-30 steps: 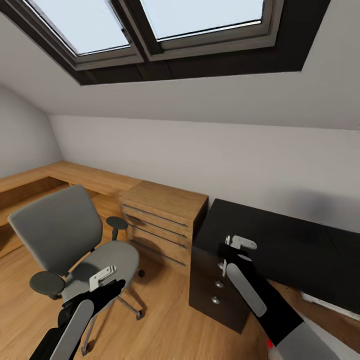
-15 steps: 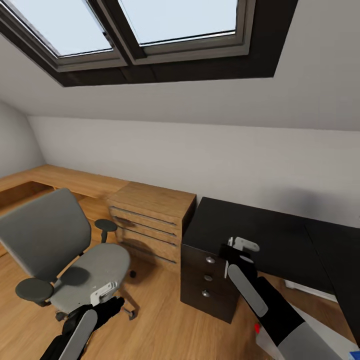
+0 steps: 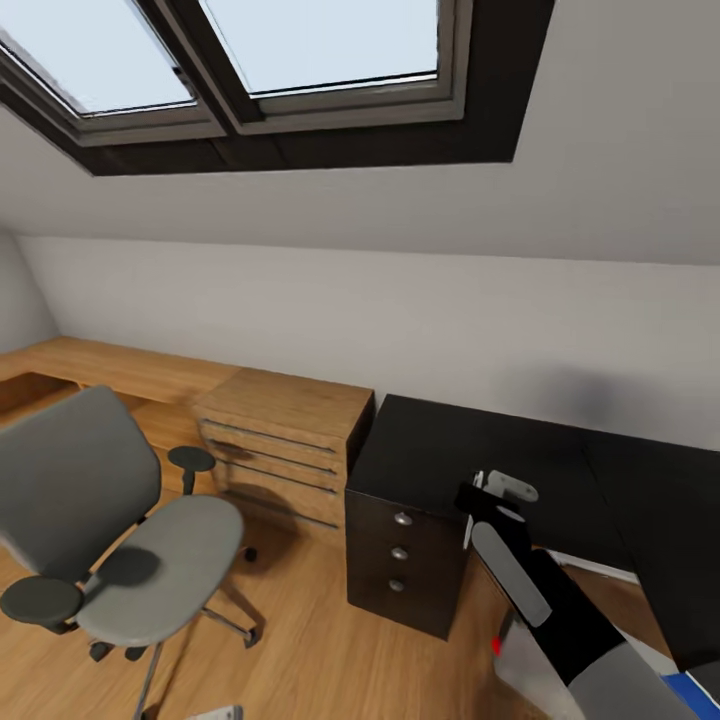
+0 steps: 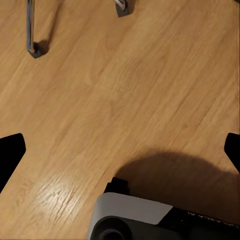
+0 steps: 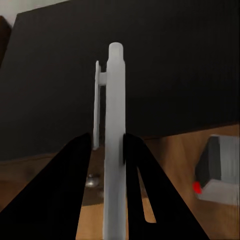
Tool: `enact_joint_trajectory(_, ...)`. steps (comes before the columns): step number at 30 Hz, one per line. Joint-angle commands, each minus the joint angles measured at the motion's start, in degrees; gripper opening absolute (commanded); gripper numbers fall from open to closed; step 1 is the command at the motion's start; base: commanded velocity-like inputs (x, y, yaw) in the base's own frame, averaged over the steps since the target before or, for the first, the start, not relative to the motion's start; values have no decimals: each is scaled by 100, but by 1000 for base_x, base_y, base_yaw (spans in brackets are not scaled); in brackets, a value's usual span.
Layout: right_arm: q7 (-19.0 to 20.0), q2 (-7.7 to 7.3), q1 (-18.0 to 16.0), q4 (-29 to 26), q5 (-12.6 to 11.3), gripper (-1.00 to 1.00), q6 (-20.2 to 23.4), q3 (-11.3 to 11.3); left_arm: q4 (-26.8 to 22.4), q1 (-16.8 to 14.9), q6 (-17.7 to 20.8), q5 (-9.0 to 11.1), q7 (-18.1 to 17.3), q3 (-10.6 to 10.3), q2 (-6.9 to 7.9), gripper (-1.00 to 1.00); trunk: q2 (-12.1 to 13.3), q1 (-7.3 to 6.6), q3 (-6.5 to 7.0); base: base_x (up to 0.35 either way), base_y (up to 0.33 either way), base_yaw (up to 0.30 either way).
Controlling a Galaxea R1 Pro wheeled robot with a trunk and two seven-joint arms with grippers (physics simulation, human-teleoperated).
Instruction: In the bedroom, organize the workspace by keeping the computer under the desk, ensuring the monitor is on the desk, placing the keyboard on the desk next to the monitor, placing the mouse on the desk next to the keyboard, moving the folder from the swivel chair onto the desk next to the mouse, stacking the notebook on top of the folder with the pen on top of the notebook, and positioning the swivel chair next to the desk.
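**Pen in hand, robot short of the desk**

Right gripper (image 5: 106, 145): the two dark fingers are pressed together on the pen (image 5: 114, 125), a white stick with a clip, held upright between them. In the head view the same gripper (image 3: 490, 500) sits at about 5 o'clock, hovering over the near edge of the black desk top (image 3: 560, 470).

Left gripper: fingertips sit at opposite edges of the left wrist view, spread wide with nothing between them; below is bare wood floor (image 4: 125, 85) and two chrome legs of the swivel chair base.

Swivel chair (image 3: 110, 530): at 8 o'clock, seat bare as far as I can see, well apart from the desk, with a light-wood drawer chest (image 3: 280, 440) between them. A dark three-drawer unit (image 3: 405, 560) stands under the desk's left end.

Step, as I judge it: carrying the pen to its stack. No folder, notebook, monitor or keyboard appears on the visible stretch of desk, so the target probably lies further right. The next move calls for turning or rolling right, finding the notebook, then lowering the pen flat onto it.

Grey box with a red spot (image 5: 222, 170) on the floor by the desk; possibly the computer, not certain.

Writing or labels: none legible.
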Motion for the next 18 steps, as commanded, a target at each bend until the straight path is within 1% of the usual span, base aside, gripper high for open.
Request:
enact_joint_trajectory(1, -38, -12, -9, -4, -24, -100, 33, -64, 40, -3, -13, 33, -3, -50, 8, 100, 32, -20, 8, 0, 0, -284)
enact_joint_trajectory(4, -38, -19, -9, -1, -26, -100, 39, -186, 104, -4, -52, 51, -63, -47, 9, 100, 152, -86, 62, 0, 0, -289)
enact_joint_trajectory(9, -41, -23, -9, 66, -29, -100, 50, -588, 186, -7, -82, 72, -103, -44, -20, 100, 353, -196, 151, 0, 0, -295)
enact_joint_trajectory(10, -43, -23, -9, 94, -30, -100, 56, -718, 221, -7, -86, 75, -106, -43, -41, 100, 393, -218, 169, 0, 0, -296)
enact_joint_trajectory(11, -46, -23, -9, 110, -31, -100, 59, -785, 237, -6, -90, 75, -107, -43, -48, 100, 433, -240, 187, 0, 0, -296)
enact_joint_trajectory(12, -64, -20, -9, 143, -33, -100, 63, -918, 263, -6, -99, 77, -109, -43, -59, 100, 473, -262, 205, 0, 0, -296)
enact_joint_trajectory(13, -87, -17, -9, 162, -34, -100, 64, -988, 272, -7, -105, 77, -109, -43, -63, 100, 513, -284, 223, 0, 0, -297)
enact_joint_trajectory(14, -156, -12, -9, 203, -43, -100, 63, -1129, 285, -7, -124, 74, -110, -43, -68, 100, 553, -306, 241, 0, 0, -297)
enact_joint_trajectory(15, -201, -9, -9, 226, -56, -100, 63, -1203, 290, -6, -136, 70, -110, -43, -72, 100, 593, -328, 259, 0, 0, -297)
enact_joint_trajectory(17, -408, 3, -9, 288, -162, -100, 62, -1519, 303, -6, -242, 58, -111, -43, -78, 100, 674, -371, 295, 0, 0, -297)
enact_joint_trajectory(18, -451, 5, -9, 297, -196, -100, 62, -1589, 306, -5, -288, 60, -111, -43, -78, 100, 714, -393, 313, 0, 0, -297)
